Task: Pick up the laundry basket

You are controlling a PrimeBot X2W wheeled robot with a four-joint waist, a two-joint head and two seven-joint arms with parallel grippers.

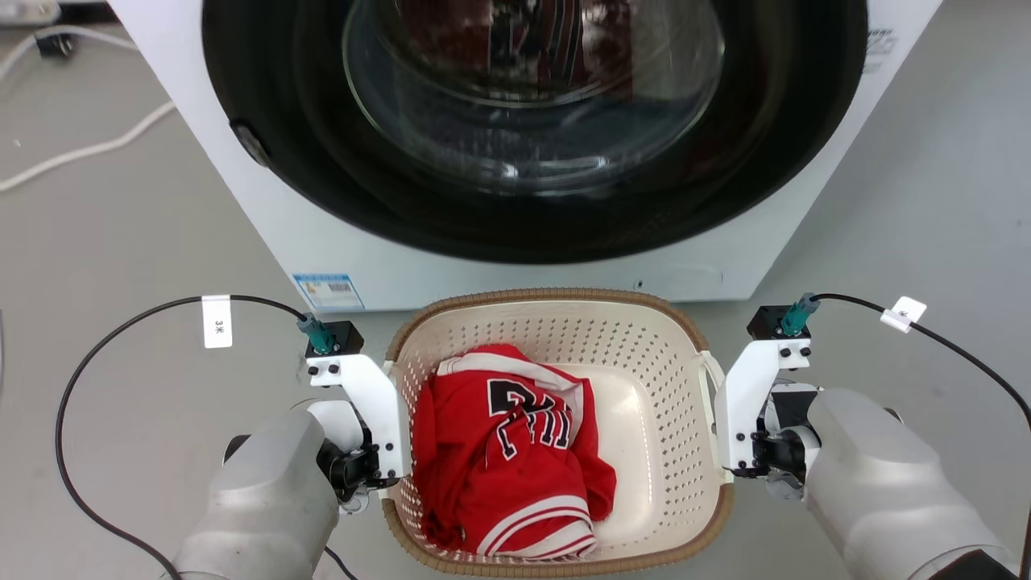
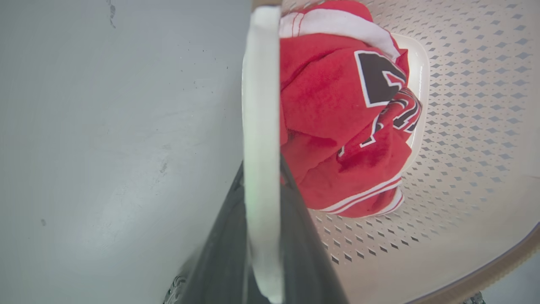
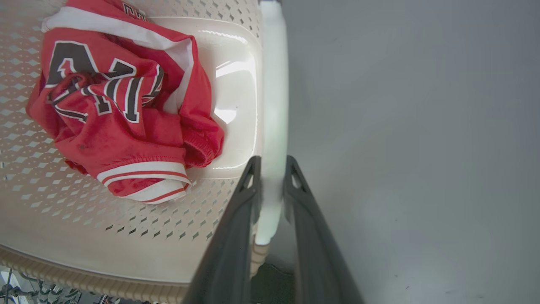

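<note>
A cream plastic laundry basket (image 1: 644,354) with perforated walls and a brown woven-look rim is at the middle of the scene. A white front-loading washer (image 1: 483,278) with a dark round door stands just behind the basket, and grey floor (image 1: 121,242) spreads to either side of it. Inside the basket, toward its left wall, lies a crumpled red jersey (image 1: 499,459) with white trim and black lettering.

At the basket's left side, the left gripper (image 2: 262,166) has its two dark fingers (image 2: 306,253) pressed against the white left handle (image 2: 261,105) — one finger outside the basket, one inside. At the basket's right side, the right gripper (image 3: 272,159) pinches the white right handle (image 3: 274,84) the same way. Whether the basket's base touches the floor cannot be told.
</note>
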